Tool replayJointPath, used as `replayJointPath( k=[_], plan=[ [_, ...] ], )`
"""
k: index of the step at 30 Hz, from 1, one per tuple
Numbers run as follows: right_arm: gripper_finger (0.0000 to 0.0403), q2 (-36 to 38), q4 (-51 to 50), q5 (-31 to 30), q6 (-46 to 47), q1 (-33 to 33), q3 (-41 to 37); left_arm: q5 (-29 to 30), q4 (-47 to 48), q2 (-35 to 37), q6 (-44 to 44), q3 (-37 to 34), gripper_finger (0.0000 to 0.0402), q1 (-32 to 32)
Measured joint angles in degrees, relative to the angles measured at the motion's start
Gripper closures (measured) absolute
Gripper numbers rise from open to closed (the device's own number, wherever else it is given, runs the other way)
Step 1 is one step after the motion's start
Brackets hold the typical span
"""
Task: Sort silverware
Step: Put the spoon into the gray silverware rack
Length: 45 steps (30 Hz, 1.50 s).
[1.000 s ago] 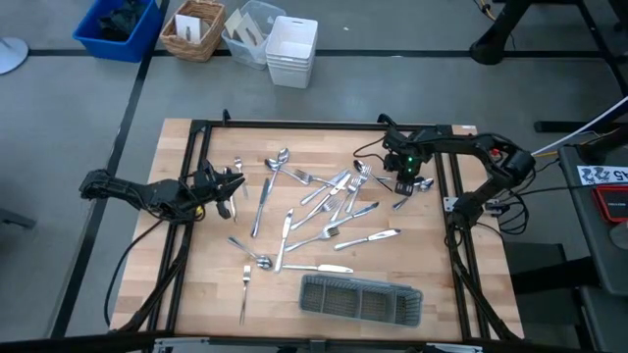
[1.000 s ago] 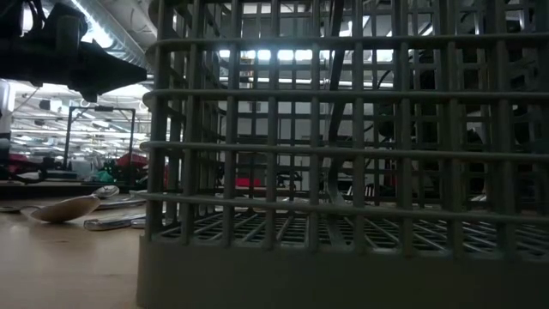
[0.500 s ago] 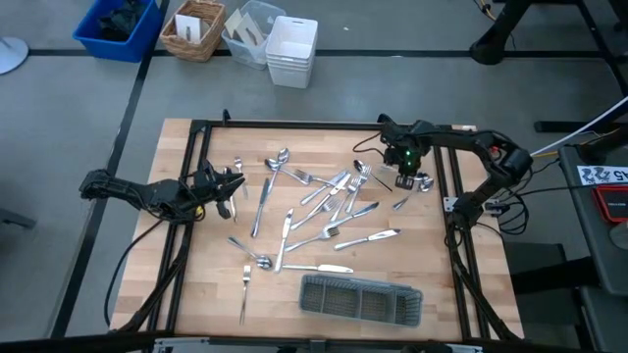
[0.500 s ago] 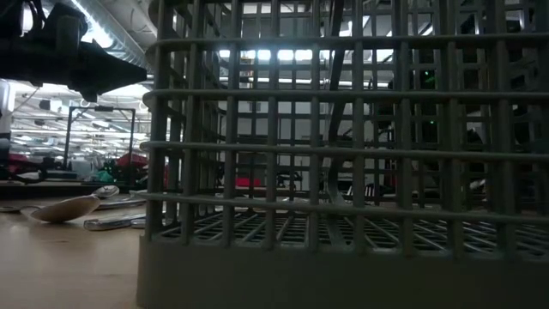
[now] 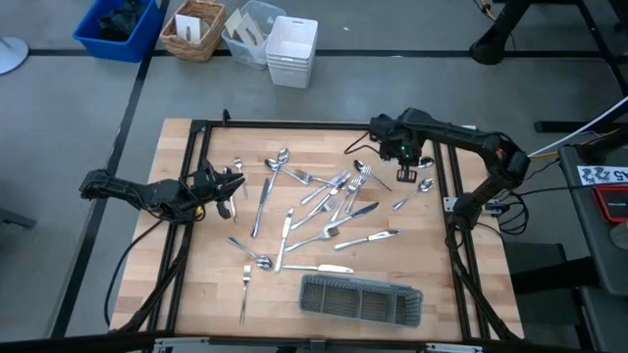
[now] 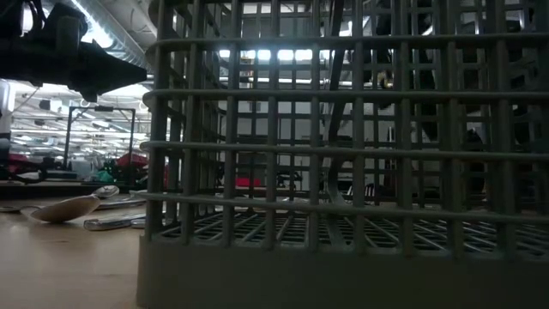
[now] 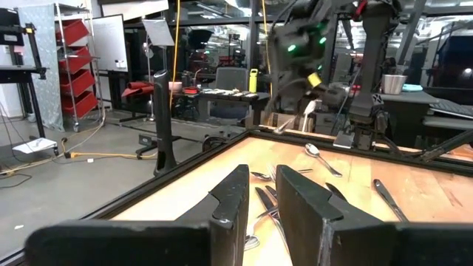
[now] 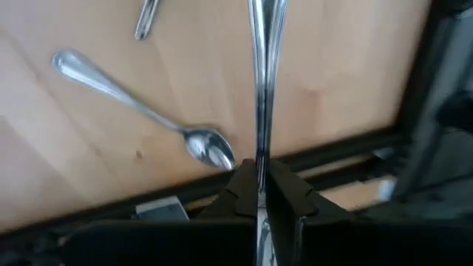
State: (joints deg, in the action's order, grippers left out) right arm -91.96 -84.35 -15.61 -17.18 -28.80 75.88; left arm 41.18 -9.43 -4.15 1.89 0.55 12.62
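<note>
Silverware lies scattered over the middle of the wooden table: forks, spoons and knives. My right gripper hangs above the table's far right part, shut on one slim silver piece. That piece also shows in the left wrist view, hanging under the gripper. A spoon lies flat on the wood just right of it. My left gripper waits at the table's left edge, pointing level, its fingers a narrow gap apart with nothing between them. My right gripper pinches the piece's slim shaft between its two fingers. The fingers point steeply down and the piece runs on past them in line with them. Its free end hangs below the gripper, clear of the wood. The other end, a spoon bowl, shows at the gripper's right side.
The long grey mesh tray stands near the table's front edge and fills the low view. A black frame runs along the table's edges, close to my right gripper. Bins and baskets stand on the floor beyond the far edge.
My right gripper has risen from the tabletop and drifted a little toward the far edge, tipping more steeply down. The slim piece has come up with it, clear of the wood. The spoon beside it stays on the table.
</note>
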Motion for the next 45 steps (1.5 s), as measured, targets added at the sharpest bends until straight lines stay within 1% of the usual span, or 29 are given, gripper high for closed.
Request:
replayJointPath(
  k=[4,6,12,14,18,22,25,28,31,33,36,38,41,45],
  plan=[
    [0.0393,0.0,-5.9,-3.4,4.8,8.0,5.5,0.0,0.0,0.0,0.0,0.0,0.0339,0.0],
    [0.0393,0.4,-5.4,-4.5,6.9,12.3,7.4,0.0,0.0,0.0,0.0,0.0,0.0339,0.0],
    [0.0393,0.7,-5.6,-4.9,12.4,25.9,12.8,0.0,0.0,0.0,0.0,0.0,0.0339,0.0],
    [0.0393,0.7,-5.7,-6.3,13.8,30.6,14.0,0.0,0.0,0.0,0.0,0.0,0.0339,0.0],
    [0.0392,0.7,-5.7,-11.1,14.2,39.6,14.7,0.0,0.0,0.0,-0.4,0.0,0.0339,0.0],
    [0.0392,0.7,-5.7,-14.0,14.3,47.5,14.7,0.0,0.0,0.0,-0.6,0.0,0.0339,0.0],
    [0.0393,0.7,-5.7,-17.1,14.4,52.7,14.7,0.0,0.0,0.0,-0.6,0.0,0.0339,0.0],
    [0.0392,0.7,-5.7,-21.7,14.4,57.1,14.7,0.0,0.0,0.0,-0.9,0.0,0.0339,0.0],
    [0.0391,0.7,-5.7,-26.5,14.4,60.3,14.7,-0.2,-0.9,0.0,-4.4,0.0,0.0339,0.0],
    [0.0392,0.7,-5.7,-29.7,14.4,61.6,14.7,-1.3,-2.3,0.0,-9.2,0.0,0.0339,0.0],
    [0.0393,0.7,-5.1,-33.3,13.9,62.6,14.7,-5.6,-6.9,-0.1,-16.3,0.0,0.0339,0.0],
    [0.0392,0.7,-3.8,-34.6,12.4,62.6,14.7,-8.5,-10.5,-0.9,-18.3,0.0,0.0339,0.0],
    [0.0390,0.7,-0.5,-35.0,6.7,62.6,14.7,-9.7,-16.8,-4.4,-19.3,0.0,0.0339,0.0],
    [0.0393,0.7,4.7,-35.5,-5.9,61.0,14.7,-9.6,-26.0,-13.0,-20.1,0.2,0.0339,0.0]
  ],
)
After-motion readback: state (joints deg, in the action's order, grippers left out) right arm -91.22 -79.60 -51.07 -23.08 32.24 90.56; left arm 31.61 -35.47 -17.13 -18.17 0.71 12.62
